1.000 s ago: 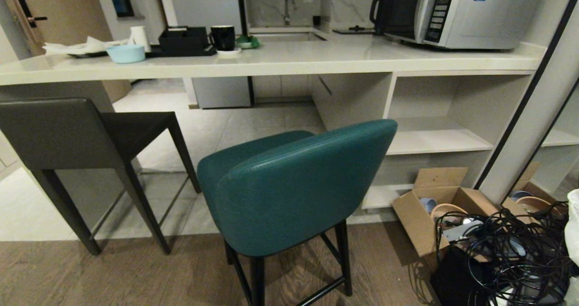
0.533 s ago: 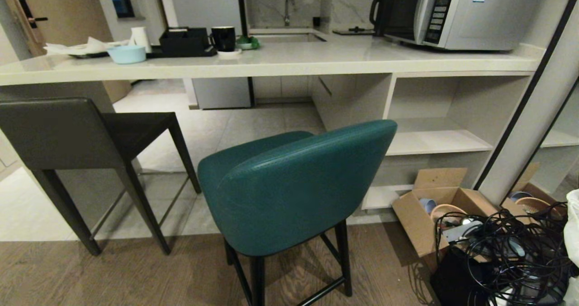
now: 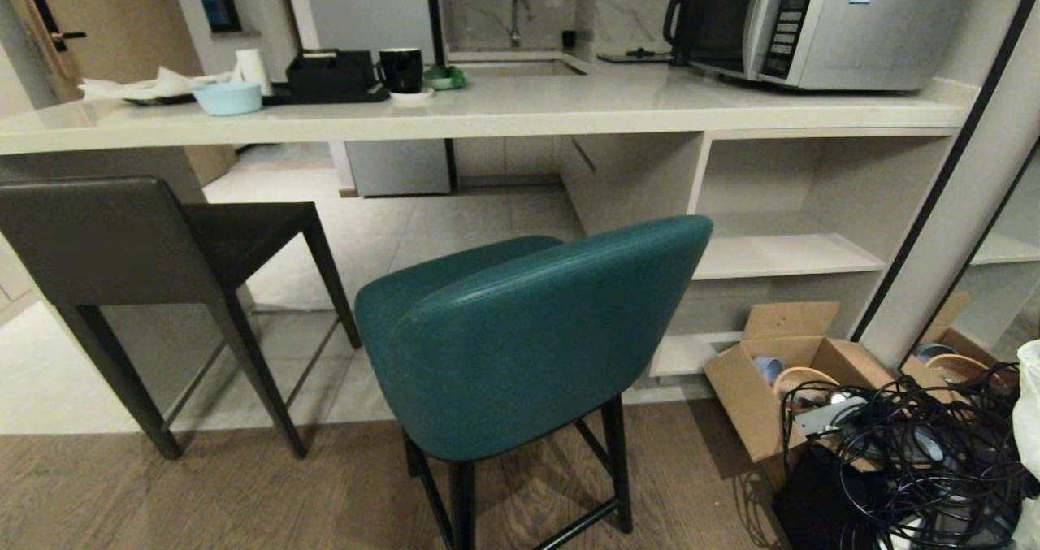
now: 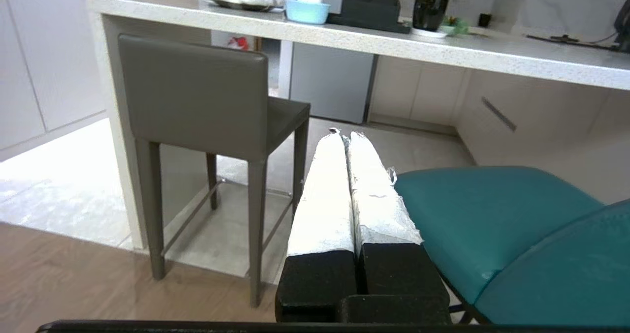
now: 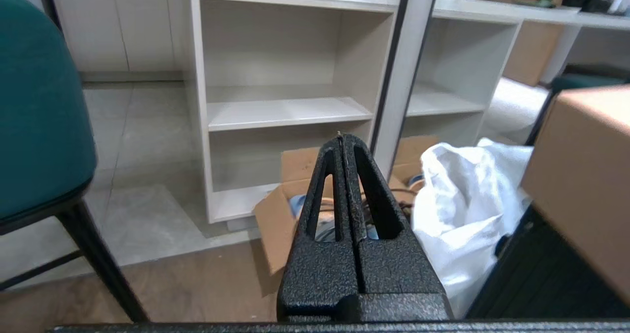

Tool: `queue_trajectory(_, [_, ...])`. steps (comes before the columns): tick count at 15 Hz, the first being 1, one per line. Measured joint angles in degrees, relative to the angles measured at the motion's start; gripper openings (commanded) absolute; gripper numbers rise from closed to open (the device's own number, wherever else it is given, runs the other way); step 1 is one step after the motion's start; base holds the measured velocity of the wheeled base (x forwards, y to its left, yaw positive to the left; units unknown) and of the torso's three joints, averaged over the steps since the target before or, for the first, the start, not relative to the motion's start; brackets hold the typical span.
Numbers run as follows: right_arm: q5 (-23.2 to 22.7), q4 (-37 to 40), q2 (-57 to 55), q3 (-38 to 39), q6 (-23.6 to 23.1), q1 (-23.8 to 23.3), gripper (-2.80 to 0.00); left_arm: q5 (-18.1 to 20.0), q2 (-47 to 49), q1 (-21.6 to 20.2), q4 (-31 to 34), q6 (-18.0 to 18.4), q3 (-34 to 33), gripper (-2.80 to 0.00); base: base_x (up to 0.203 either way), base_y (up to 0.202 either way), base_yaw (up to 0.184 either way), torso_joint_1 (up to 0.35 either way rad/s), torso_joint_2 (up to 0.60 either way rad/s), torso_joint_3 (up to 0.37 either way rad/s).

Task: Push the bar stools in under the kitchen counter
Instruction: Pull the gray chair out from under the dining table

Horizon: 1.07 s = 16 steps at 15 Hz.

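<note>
1. The left gripper (image 4: 344, 138) has its white-wrapped fingers pressed together, holding nothing, and hangs in the air between the two stools.
2. The right gripper (image 5: 341, 138) is likewise closed and empty, pointing at the white shelves (image 5: 285, 111) beside the teal stool.
3. The teal stool (image 3: 528, 339) stands out from the counter (image 3: 504, 111), back legs on the wood floor, seat clear of the slab.
4. The grey stool (image 3: 138, 249) stands to its left, seat pointing at the counter; its front edge seems to reach just under the slab.
5. A cardboard box (image 3: 780, 371) and tangled cables (image 3: 910, 452) lie on the floor to the right.
6. A microwave (image 3: 829, 22), mug (image 3: 401, 68) and blue bowl (image 3: 227, 97) sit on the counter.
</note>
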<state>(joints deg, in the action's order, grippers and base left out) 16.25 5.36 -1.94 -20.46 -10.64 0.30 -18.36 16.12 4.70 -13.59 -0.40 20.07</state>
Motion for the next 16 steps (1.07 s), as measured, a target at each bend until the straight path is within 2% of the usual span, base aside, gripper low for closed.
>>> queue_trajectory(2, [-0.3, 0.0, 1.2, 2.5, 1.1, -0.1, -2.8, 3.4, -0.1, -6.1, 0.2, 0.2, -0.8, -2.8, 0.0, 0.0, 0.0, 0.0, 0.0, 0.0])
queue_trajectory(4, [-0.7, -0.1, 1.8, 5.3, 2.9, -0.1, -2.8, 10.1, -0.3, -9.4, -2.2, -0.2, -5.4, -2.8, 0.0, 0.0, 0.0, 0.0, 0.0, 0.0])
queue_trajectory(6, [-3.6, -0.1, 1.9, 8.0, 5.4, -0.1, -2.8, 18.5, -0.5, -10.0, -6.8, -0.7, -12.6, -2.8, 0.0, 0.0, 0.0, 0.0, 0.0, 0.0])
queue_trajectory(8, [-9.0, -0.1, 2.0, 9.7, 7.1, -0.1, -2.8, 30.6, -0.7, -9.7, -10.4, -1.4, -18.0, -2.8, 0.0, 0.0, 0.0, 0.0, 0.0, 0.0])
queue_trajectory(9, [-12.0, -0.1, 2.0, 10.6, 7.2, -0.1, -2.8, 35.3, -1.1, -8.5, -8.8, -1.7, -19.0, -2.8, 0.0, 0.0, 0.0, 0.0, 0.0, 0.0])
queue_trajectory(10, [-14.9, -0.1, 2.0, 12.0, 7.2, -0.1, -2.8, 37.7, -1.6, -6.7, -5.1, -2.0, -19.0, -2.8, 0.0, 0.0, 0.0, 0.0, 0.0, 0.0])
queue_trajectory(12, [-17.0, -0.5, 2.0, 15.7, 5.8, -0.1, -2.8, 35.2, -2.8, -4.7, 2.0, -1.2, -18.1, -2.8, 0.0, 0.0, 0.0, 0.0, 0.0, 0.0])
queue_trajectory(14, [-17.0, -4.2, 2.0, 18.5, 5.0, -0.1, -2.8, 33.5, -7.0, -4.3, 5.2, 1.7, -18.6, -2.8, 0.0, 0.0, 0.0, 0.0, 0.0, 0.0])
queue_trajectory(16, [-17.0, -5.3, 2.0, 20.0, 5.2, -0.1, -2.8, 30.3, -11.8, -4.4, 13.8, 2.3, -17.6, -2.8, 0.0, 0.0, 0.0, 0.0, 0.0, 0.0])
